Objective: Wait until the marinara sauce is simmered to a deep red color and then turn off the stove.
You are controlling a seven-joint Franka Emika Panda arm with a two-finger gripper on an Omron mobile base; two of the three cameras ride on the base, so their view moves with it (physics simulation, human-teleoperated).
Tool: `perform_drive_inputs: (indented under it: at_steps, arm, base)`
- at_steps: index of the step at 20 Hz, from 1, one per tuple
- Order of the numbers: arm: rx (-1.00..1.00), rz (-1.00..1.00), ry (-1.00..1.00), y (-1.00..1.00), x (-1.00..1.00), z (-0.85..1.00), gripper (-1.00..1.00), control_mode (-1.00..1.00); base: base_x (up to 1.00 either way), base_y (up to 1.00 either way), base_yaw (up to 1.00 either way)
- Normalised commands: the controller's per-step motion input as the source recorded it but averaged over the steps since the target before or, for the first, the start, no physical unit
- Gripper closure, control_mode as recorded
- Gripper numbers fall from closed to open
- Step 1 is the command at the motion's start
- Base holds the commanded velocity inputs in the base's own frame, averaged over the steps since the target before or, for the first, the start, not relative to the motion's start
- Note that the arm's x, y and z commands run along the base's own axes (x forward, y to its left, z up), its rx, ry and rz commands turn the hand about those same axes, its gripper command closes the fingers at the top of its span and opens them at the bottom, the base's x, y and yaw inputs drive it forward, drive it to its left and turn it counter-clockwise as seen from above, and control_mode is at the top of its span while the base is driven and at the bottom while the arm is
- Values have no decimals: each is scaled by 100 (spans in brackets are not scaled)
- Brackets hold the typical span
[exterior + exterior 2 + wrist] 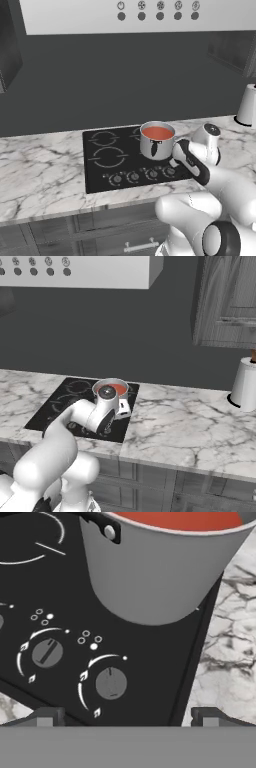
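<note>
- Left base view shows the stove (107,157) set into a marble counter (40,170), its long axis running left to right along the counter's front edge.
- A row of grey knobs (142,175) lines the stove's front edge, the side that faces the robot.
- A steel pot (156,145) stands upright on the stove's front right burner, and the marinara sauce (158,133) inside it is a flat orange-red disc facing straight up.
- The pot's dark handle mount points toward the front of the stove, toward the knobs.
- The arm (210,185) reaches in from the lower right, its hand just in front of and to the right of the pot.
- Right base view has the pot (118,401) near the stove's right edge, with the sauce (119,389) partly hidden behind the arm's wrist.
- A white container stands upright at the far right of the counter, well apart from the stove.
- A grey hood panel (150,15) with round buttons hangs above.
- Hand view looks down on the two rightmost knobs, with the pot wall above them.
- The gripper (125,717) hovers just above the stove's front right corner, jaws spread wide with nothing between them; one fingertip lies over the black glass, the other over the marble.
- The nearer knob (111,683) sits between the two fingertips, untouched; the pointer line of the knob to its left (47,652) slants diagonally.
</note>
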Motion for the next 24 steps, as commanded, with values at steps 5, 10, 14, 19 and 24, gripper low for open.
perform_drive_inputs:
  at_steps: [5, 10, 14, 19, 24]
  arm:
    - [-13, 0, 0, 34, 1, -40, -100, -100]
    - [-14, 1, -1, 65, -6, -38, -100, -100]
    - [-5, 1, -2, 36, -3, -26, -100, -100]
    - [0, 0, 0, 1, -24, -26, -100, -100]
    - [0, 0, 0, 0, -63, -71, -100, -100]
  base:
    - [0, 0, 0]
    - [0, 0, 0]
    - [0, 0, 0]
    - [0, 0, 0]
    - [0, 0, 0]
